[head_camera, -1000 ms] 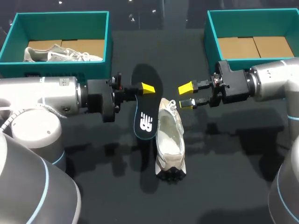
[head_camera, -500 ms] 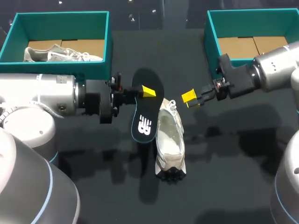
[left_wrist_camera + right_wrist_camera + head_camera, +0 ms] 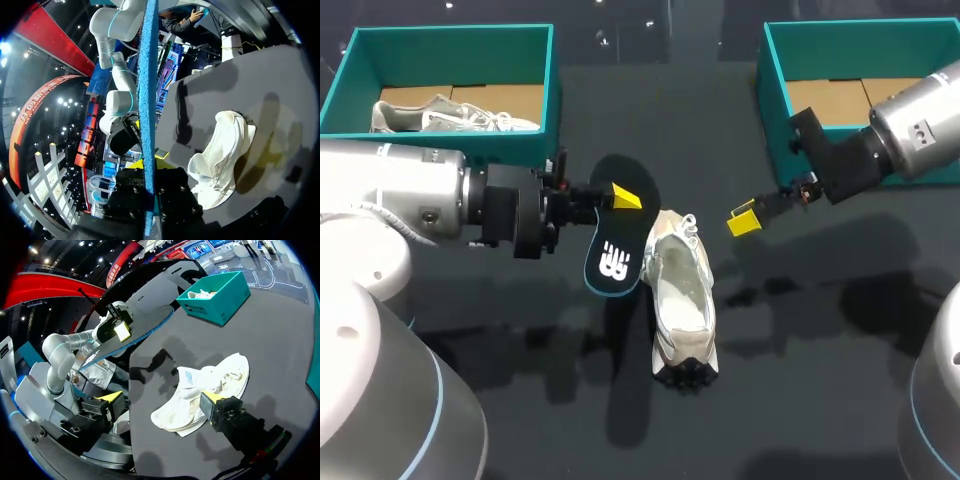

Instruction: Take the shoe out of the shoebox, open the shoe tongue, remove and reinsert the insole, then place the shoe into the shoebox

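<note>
A white shoe [image 3: 682, 300] lies on the black table, opening up, heel toward me. Left of its toe end, my left gripper [image 3: 623, 196] is shut on a black insole [image 3: 615, 245] that hangs tilted in the air beside the shoe. In the left wrist view the insole [image 3: 148, 100] shows edge-on between the fingers, with the shoe [image 3: 220, 160] on the table beyond. My right gripper [image 3: 745, 220] hovers open and empty to the right of the shoe's toe end. The right wrist view has the shoe [image 3: 210, 385] under its open gripper [image 3: 160, 400] and the insole [image 3: 137, 332] beyond.
A teal shoebox [image 3: 350, 70] at the back left holds another pale shoe [image 3: 450, 115]. A second teal shoebox [image 3: 772, 75] at the back right shows only its cardboard floor. The left box [image 3: 217, 297] also appears in the right wrist view.
My left gripper has carried the insole a little left and toward me, tilting it. My right arm has drawn back to the right, away from the shoe, still open.
</note>
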